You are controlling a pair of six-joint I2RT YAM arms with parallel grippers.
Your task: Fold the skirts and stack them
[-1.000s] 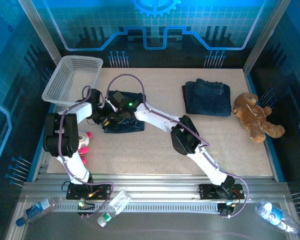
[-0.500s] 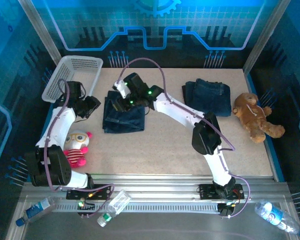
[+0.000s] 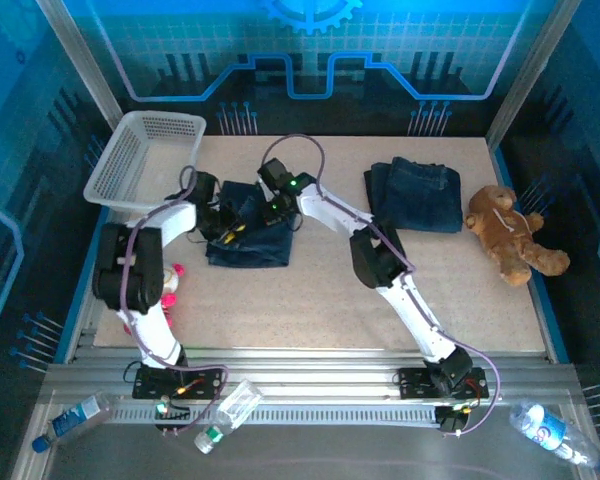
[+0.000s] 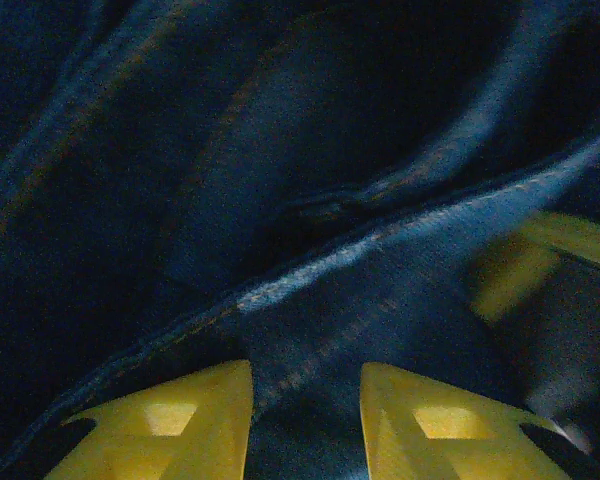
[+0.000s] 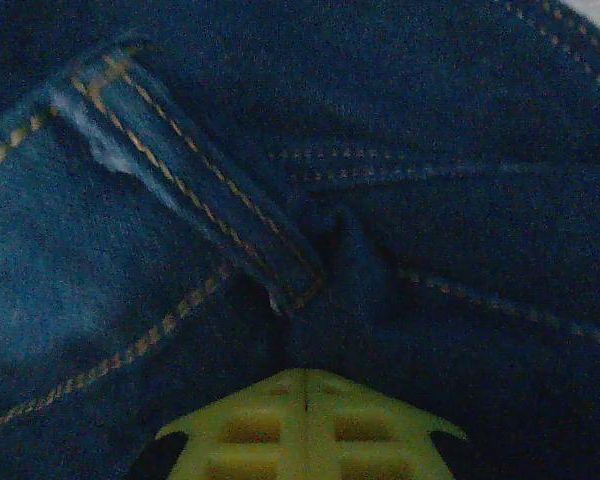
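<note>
Two grippers meet on the left denim skirt (image 3: 250, 238). The left gripper (image 4: 305, 385), back from the basket (image 3: 145, 155) side, hangs narrowly parted over a seam. The right gripper (image 5: 305, 385), lower now, is pressed together at a pocket-edge pucker (stitching the overhead view loses). A yellow blur past that seam may be its finger. A folded denim skirt (image 3: 415, 195) lies right, by the teddy bear (image 3: 505, 235); the basket's mesh shows bare.

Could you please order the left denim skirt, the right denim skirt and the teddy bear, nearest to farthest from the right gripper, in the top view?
1. Left denim skirt, left of centre, directly under the right gripper.
2. Right denim skirt, folded, toward the far right.
3. Teddy bear, beyond that skirt, by the right edge.
</note>
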